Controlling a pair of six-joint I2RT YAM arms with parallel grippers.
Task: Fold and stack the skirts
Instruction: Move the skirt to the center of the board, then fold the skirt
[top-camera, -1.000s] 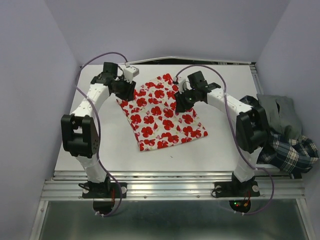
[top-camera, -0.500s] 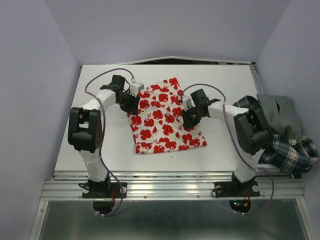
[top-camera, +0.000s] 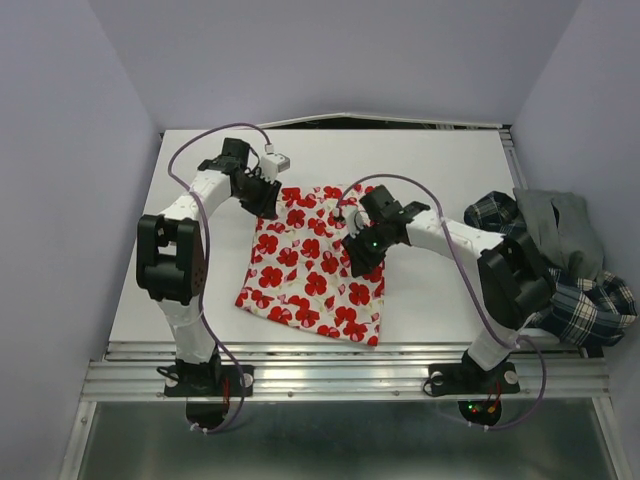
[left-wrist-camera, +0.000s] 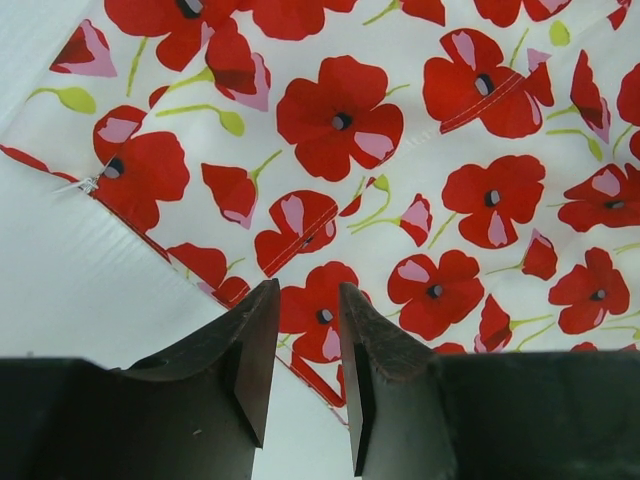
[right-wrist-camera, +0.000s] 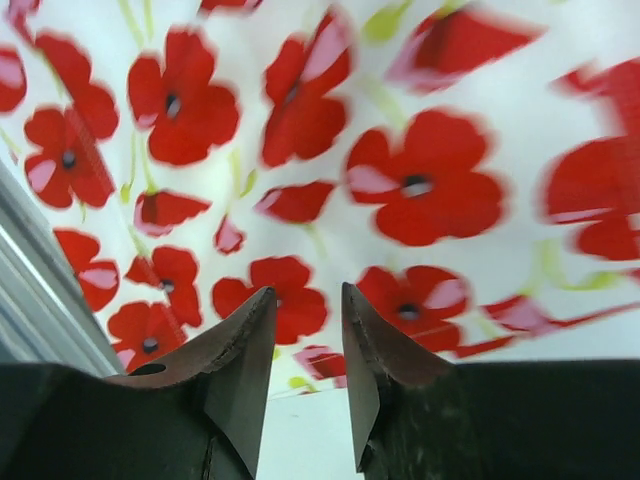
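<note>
Skirt (top-camera: 315, 275), white with red poppies, lies spread on the table (top-camera: 440, 160).

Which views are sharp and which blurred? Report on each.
Left wrist: the floral skirt is crisp, its stitching readable. Right wrist: the print is smeared, worst at the right edge. Top external: even, soft light, faint shadows, no glare.

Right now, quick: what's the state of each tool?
Left tool: partly open, empty, over the poppy-print skirt.
Right tool: partly open, empty.
</note>
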